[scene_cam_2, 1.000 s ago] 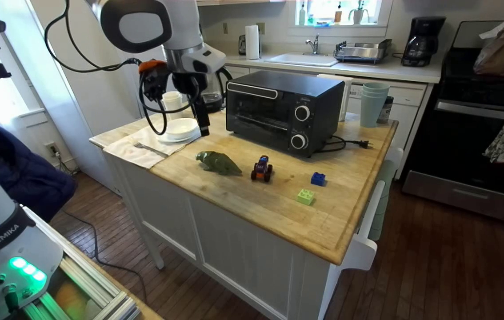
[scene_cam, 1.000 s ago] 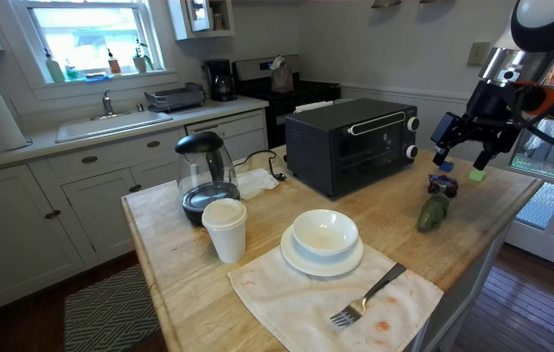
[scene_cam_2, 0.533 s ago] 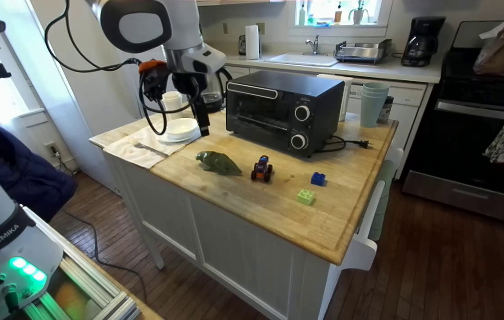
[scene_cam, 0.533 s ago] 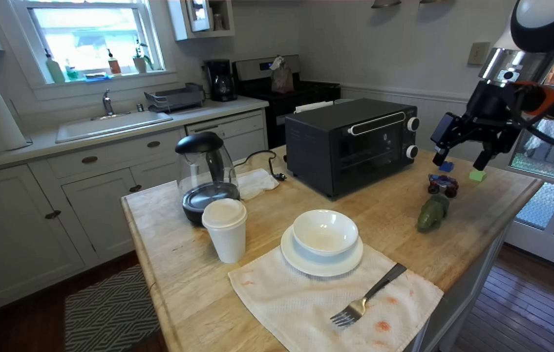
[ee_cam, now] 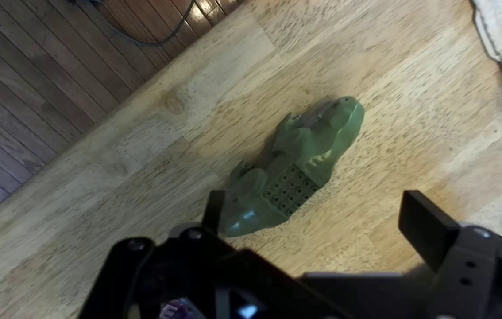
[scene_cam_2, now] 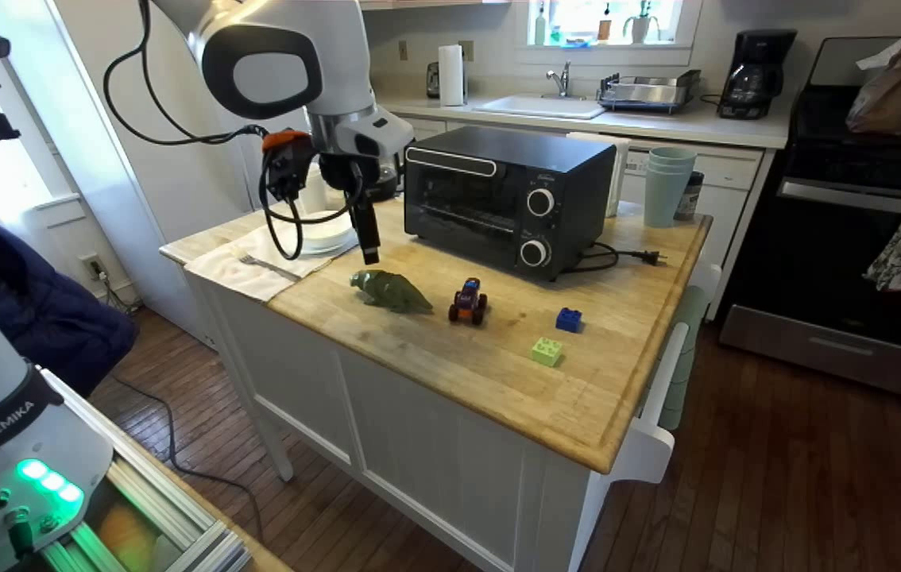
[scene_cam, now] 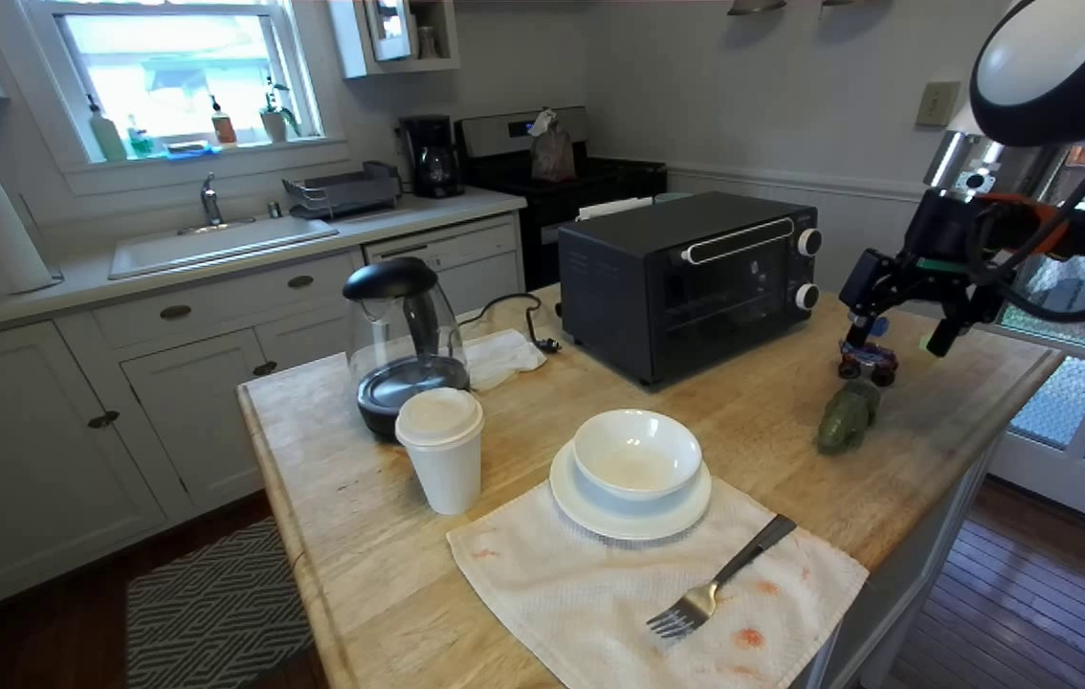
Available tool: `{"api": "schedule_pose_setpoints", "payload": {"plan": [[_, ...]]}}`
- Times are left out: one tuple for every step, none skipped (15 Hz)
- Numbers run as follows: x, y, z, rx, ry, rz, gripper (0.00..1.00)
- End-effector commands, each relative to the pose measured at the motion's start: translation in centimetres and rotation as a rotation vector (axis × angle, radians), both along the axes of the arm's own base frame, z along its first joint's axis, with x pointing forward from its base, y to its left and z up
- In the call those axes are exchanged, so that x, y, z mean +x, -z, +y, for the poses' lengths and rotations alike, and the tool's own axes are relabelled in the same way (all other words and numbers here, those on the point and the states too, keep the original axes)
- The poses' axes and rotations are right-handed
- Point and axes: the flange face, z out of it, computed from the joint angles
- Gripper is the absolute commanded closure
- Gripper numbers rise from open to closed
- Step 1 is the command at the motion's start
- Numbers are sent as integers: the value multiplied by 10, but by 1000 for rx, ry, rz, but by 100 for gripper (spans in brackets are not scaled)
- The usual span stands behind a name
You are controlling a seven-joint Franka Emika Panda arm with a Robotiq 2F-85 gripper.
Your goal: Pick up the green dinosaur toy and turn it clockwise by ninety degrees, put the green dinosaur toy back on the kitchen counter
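Note:
The green dinosaur toy (scene_cam: 846,421) lies on the wooden kitchen counter (scene_cam: 743,431). It also shows in an exterior view (scene_cam_2: 389,291), right of the placemat. In the wrist view the dinosaur (ee_cam: 293,186) lies diagonally, head at upper right, studded patch on its back, tail at lower left. My gripper (ee_cam: 315,210) is open and empty above the counter. In the wrist view its left finger overlaps the tail end; its right finger shows over bare wood. In an exterior view the gripper (scene_cam: 896,340) is above the counter, apart from the toy; in another (scene_cam_2: 371,258) one finger shows.
A toy truck (scene_cam_2: 468,302) stands close to the dinosaur's tail. A blue brick (scene_cam_2: 569,319) and a light green brick (scene_cam_2: 547,352) lie beyond it. A black toaster oven (scene_cam: 686,287) stands behind. A placemat (scene_cam: 600,593) holds a bowl (scene_cam: 636,455), plate and fork.
In both exterior views my gripper has moved down toward the counter and slightly sideways within the last half second. It stays open. The dinosaur and other objects have not moved.

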Motion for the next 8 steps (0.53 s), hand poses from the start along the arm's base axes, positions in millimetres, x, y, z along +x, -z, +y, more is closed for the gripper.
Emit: {"api": "schedule_pose_setpoints", "payload": {"plan": [[14, 20, -5, -9, 52, 14, 0], [16, 24, -5, -10, 61, 18, 0], [18, 28, -6, -9, 79, 21, 0], [20, 32, -7, -10, 97, 22, 0], [22, 35, -8, -12, 113, 23, 0], [25, 39, -8, -12, 131, 20, 0], [27, 43, -8, -17, 147, 22, 0], [29, 46, -8, -18, 160, 25, 0]]}}
